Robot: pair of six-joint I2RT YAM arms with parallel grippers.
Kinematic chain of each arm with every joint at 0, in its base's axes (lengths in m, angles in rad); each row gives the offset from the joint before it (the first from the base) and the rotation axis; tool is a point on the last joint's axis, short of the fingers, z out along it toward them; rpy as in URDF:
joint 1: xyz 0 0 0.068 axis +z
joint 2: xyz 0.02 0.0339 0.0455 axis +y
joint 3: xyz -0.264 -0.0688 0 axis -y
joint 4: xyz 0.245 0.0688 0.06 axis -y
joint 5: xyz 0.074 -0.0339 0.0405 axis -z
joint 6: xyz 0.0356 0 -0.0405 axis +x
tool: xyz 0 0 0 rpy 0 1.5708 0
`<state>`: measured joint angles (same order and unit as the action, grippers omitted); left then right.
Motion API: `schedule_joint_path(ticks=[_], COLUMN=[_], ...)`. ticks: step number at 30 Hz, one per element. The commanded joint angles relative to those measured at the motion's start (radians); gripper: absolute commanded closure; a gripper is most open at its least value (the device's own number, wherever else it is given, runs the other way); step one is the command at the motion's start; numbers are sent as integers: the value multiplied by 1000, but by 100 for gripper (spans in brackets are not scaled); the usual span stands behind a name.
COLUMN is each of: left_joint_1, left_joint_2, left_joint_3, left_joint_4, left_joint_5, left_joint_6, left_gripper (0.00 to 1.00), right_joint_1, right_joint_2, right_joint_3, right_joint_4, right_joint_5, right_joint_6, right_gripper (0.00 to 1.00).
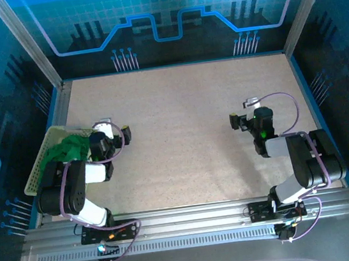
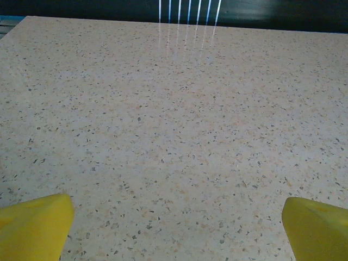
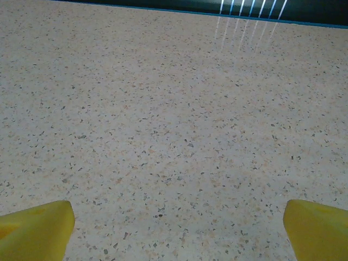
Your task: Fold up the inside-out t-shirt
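Observation:
The inside-out t-shirt (image 1: 67, 148) is a crumpled bright-green heap lying in a pale yellow-green perforated basket (image 1: 39, 166) at the table's left edge. My left gripper (image 1: 113, 133) hovers just right of the basket, apart from the cloth. In the left wrist view the left gripper (image 2: 176, 217) is open, its yellow fingertips (image 2: 38, 225) wide apart over bare speckled tabletop. My right gripper (image 1: 242, 117) sits over the right half of the table, far from the shirt. The right wrist view shows the right gripper (image 3: 179, 217) open too, with nothing between its yellow fingertips (image 3: 318, 228).
The speckled beige table (image 1: 180, 123) is bordered by a blue rim and metal frame posts at the back corners. Both arm bases stand on the aluminium rail (image 1: 186, 216) at the near edge. A dark back wall (image 2: 109, 6) lies beyond the far edge.

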<state>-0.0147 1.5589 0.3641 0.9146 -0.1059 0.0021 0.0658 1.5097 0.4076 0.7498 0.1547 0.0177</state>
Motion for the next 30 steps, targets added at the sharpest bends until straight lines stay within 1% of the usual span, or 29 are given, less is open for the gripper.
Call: schedule_joint_path(ticks=[1, 21, 30], left_joint_1=[11, 11, 10], left_joint_2=[-5, -5, -5], left_joint_3=[19, 18, 18], left_joint_4=[11, 11, 10], left_joint_5=[26, 27, 26], left_joint_6=[2, 1, 2], left_gripper=[1, 1, 1], right_joint_1=[14, 13, 6], right_joint_2=[-3, -3, -5], right_joint_3=[11, 10, 10], right_joint_4=[37, 37, 35], right_joint_5=[13, 14, -4], right_joint_6=[-5, -5, -2], right_gripper=[0, 0, 0])
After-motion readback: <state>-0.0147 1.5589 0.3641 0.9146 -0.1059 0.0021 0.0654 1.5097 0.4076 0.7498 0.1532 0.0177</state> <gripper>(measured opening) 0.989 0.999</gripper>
